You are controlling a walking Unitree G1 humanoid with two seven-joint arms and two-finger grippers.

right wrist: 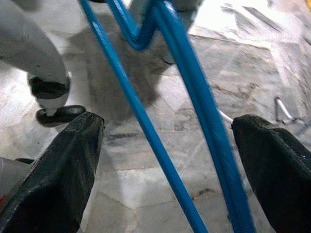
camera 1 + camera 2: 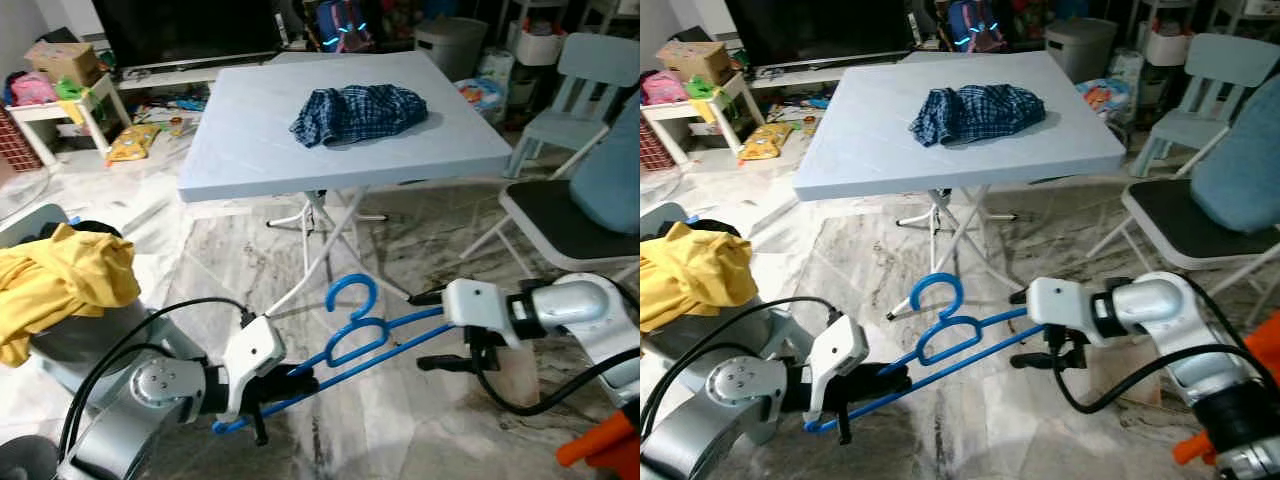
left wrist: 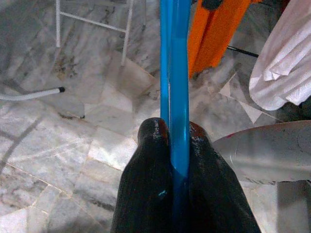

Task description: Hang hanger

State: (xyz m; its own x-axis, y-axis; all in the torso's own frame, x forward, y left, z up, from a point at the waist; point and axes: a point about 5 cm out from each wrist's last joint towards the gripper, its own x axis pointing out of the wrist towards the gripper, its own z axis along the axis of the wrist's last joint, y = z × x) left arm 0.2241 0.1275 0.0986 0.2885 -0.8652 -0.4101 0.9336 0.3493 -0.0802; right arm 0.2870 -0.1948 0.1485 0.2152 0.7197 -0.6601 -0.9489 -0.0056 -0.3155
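Observation:
A blue plastic hanger (image 2: 355, 335) hangs low over the marble floor, its hook pointing up. My left gripper (image 2: 290, 385) is shut on the hanger's left end; in the left wrist view the two black fingers (image 3: 146, 160) pinch the blue bars (image 3: 180, 73). My right gripper (image 2: 432, 330) is at the hanger's right end and stands open. In the right wrist view both blue bars (image 1: 194, 92) run between its spread fingers (image 1: 63, 165) without touching them.
A light blue folding table (image 2: 250, 150) stands ahead with a blue plaid cloth (image 2: 358, 112) on it. A yellow garment (image 2: 60, 280) lies in a grey basket on the left. A folding chair (image 2: 570, 220) is on the right, with clutter behind.

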